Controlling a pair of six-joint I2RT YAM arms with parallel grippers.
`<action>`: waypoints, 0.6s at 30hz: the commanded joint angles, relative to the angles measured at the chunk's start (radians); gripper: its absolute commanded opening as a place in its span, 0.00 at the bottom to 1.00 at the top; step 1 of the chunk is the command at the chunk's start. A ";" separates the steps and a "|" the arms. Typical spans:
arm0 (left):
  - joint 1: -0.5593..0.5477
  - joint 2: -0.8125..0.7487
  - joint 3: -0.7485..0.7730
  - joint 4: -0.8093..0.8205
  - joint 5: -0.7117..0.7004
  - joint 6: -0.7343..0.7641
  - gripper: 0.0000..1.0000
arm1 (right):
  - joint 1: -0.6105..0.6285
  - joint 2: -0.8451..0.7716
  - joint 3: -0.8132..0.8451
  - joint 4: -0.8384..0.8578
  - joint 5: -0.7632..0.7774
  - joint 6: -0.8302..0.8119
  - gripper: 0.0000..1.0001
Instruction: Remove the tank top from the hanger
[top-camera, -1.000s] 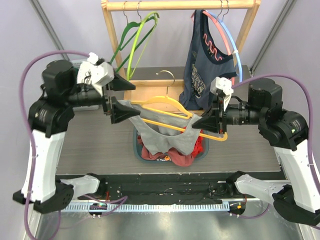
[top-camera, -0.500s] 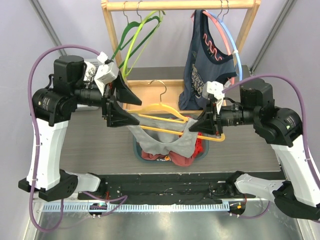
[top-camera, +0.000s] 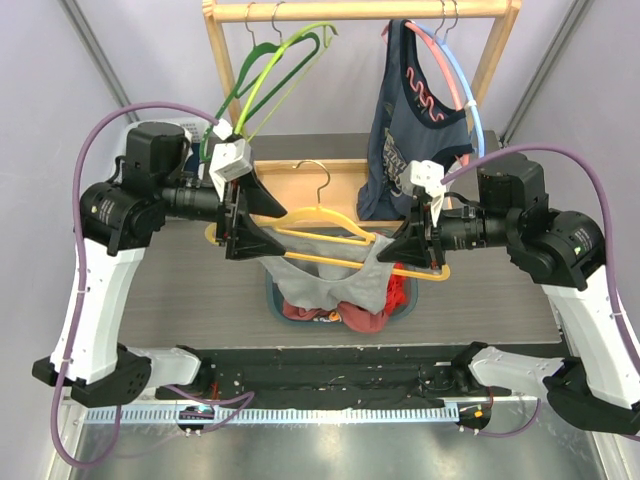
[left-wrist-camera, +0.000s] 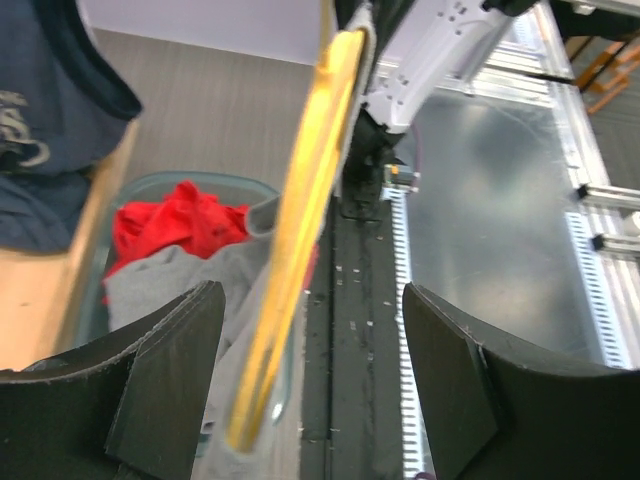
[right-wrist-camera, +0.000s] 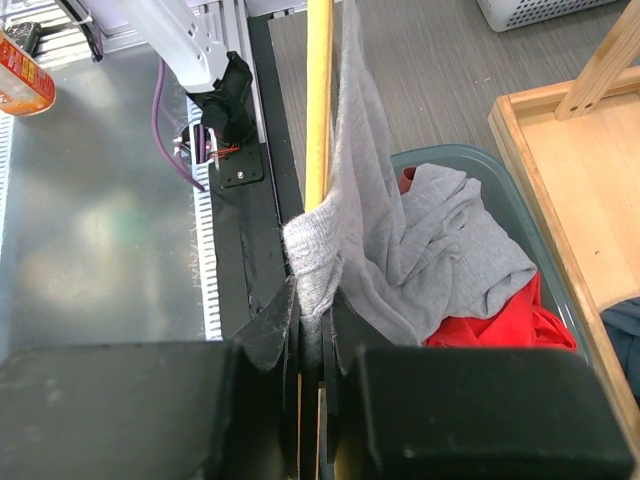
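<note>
The left pincer (top-camera: 280, 230) stands released in the top view, its jaws spread either side of one end of the yellow hanger (top-camera: 330, 214). The right pincer (top-camera: 392, 250) is clenched on the other end, holding the hanger level above the teal bin (top-camera: 271, 300). The grey tank top (top-camera: 330, 280) hangs from it, sagging onto the red clothes (top-camera: 365, 318) in the bin. The step in hand looks like taking a strap off the hanger's left end, and the garment is not yet free. Behind, a wooden rack (top-camera: 222, 70) carries green hangers (top-camera: 265, 90) and a navy top (top-camera: 405, 140); the grey table (top-camera: 180, 290) sits between plain pale walls. The left wrist view shows the left pincer (left-wrist-camera: 312, 300) open, with the hanger (left-wrist-camera: 300, 200) between the jaws and the grey tank top (left-wrist-camera: 160, 290) below. The next move probably calls for closing on cloth, not on the yellow bar. The right wrist view shows the right pincer (right-wrist-camera: 312, 330) nipping the hanger (right-wrist-camera: 318, 100) with a grey strap bunched at the jaws, the tank top (right-wrist-camera: 400, 240) trailing into the bin (right-wrist-camera: 450, 152).
</note>
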 joint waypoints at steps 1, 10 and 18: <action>-0.002 -0.036 0.016 0.107 -0.053 -0.001 0.75 | 0.010 -0.007 0.037 0.071 -0.017 -0.002 0.01; -0.006 -0.031 -0.062 0.075 0.056 -0.007 0.31 | 0.012 0.006 0.086 0.117 0.020 0.009 0.01; -0.007 -0.023 -0.053 0.078 0.046 -0.006 0.04 | 0.012 0.055 0.104 0.177 0.045 0.036 0.01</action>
